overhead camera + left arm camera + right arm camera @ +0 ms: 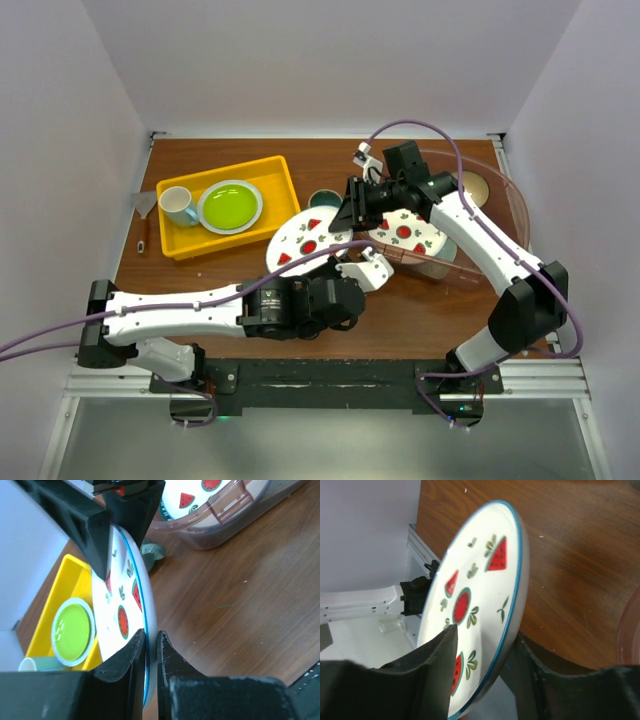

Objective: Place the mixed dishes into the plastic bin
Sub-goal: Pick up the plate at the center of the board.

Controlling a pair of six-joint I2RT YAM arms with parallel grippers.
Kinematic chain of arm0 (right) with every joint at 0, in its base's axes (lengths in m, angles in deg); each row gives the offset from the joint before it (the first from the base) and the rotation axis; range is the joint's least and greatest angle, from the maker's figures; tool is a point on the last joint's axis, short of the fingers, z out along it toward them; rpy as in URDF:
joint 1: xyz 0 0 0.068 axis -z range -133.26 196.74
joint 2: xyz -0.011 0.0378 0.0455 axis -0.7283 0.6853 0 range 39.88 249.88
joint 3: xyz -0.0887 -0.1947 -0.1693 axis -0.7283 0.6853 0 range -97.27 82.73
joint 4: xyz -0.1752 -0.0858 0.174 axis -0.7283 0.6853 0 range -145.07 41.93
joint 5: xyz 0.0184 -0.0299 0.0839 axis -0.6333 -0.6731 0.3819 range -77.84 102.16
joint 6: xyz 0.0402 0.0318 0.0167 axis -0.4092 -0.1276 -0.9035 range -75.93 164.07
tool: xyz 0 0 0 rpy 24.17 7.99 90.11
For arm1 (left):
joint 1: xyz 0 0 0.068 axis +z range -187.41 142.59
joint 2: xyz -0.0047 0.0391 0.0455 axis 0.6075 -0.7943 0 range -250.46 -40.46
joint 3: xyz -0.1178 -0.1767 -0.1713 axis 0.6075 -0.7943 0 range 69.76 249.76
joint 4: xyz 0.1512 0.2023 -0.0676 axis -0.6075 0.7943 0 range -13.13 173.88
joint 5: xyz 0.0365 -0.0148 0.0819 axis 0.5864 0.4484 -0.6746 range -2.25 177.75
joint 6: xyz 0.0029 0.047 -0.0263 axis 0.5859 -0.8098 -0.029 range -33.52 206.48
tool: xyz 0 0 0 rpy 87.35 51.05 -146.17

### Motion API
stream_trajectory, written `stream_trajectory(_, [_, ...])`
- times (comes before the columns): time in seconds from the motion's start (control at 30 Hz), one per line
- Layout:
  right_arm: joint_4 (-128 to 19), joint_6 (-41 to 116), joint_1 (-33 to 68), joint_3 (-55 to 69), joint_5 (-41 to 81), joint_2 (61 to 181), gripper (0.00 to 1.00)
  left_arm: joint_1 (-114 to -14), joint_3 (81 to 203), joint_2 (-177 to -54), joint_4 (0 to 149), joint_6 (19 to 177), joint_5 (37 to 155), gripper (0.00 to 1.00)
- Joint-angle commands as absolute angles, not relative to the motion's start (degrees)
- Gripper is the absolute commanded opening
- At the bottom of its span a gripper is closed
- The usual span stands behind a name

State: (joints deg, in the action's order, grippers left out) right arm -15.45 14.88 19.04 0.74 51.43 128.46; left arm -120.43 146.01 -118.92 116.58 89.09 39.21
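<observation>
Two hands meet on one watermelon plate, tilted on edge over the middle of the desk; the plastic bin sits at the far right corner. Left wrist view: the left hand is clenched on the plate's rim. Right wrist view: the right hand straddles the opposite rim, but I cannot tell whether it grips. The left hand should let go only once that grip is firm.

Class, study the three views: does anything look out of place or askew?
Yes: the watermelon plate stands steeply tilted, almost on edge, rather than lying flat. The left gripper pinches one rim while the right gripper straddles the opposite rim.
</observation>
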Motion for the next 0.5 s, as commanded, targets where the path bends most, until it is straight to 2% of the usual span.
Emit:
stream_trajectory(0.0, [-20.79,11.91,19.06,2.05,55.75,127.69,0.21,-121.95,150.09,-119.21,114.67,84.72,30.88,0.00])
stream_trajectory(0.1, [-22.28,12.26,19.06,2.31,56.28,126.90,0.00,-122.57,150.18,-119.13,113.27,84.37,31.32,0.00])
stream_trajectory(0.2, [-22.72,12.96,19.58,1.70,56.02,126.28,0.00,-122.75,150.27,-118.16,111.86,84.98,32.98,0.00])
stream_trajectory(0.27, [-23.42,13.49,20.11,1.44,57.15,125.84,0.00,-122.75,149.83,-116.85,110.80,86.03,35.43,0.13])
stream_trajectory(0.3, [-23.69,13.58,20.72,1.35,57.68,125.66,0.00,-122.66,149.48,-116.23,110.19,86.04,36.15,0.23])
stream_trajectory(0.33, [-24.39,13.84,21.25,1.35,58.90,125.49,0.00,-122.75,149.04,-114.75,108.53,86.13,37.02,0.39])
stream_trajectory(0.4, [-25.09,13.93,22.56,1.43,59.97,125.14,0.00,-122.75,147.20,-113.24,107.12,87.88,40.19,0.54])
stream_trajectory(0.43, [-26.05,14.10,23.10,1.78,60.67,124.79,0.00,-122.75,146.50,-111.58,105.28,87.88,41.33,0.66])
stream_trajectory(0.47, [-26.50,14.10,23.71,1.87,61.72,124.61,0.00,-122.66,145.10,-110.70,104.48,87.97,43.69,0.71])
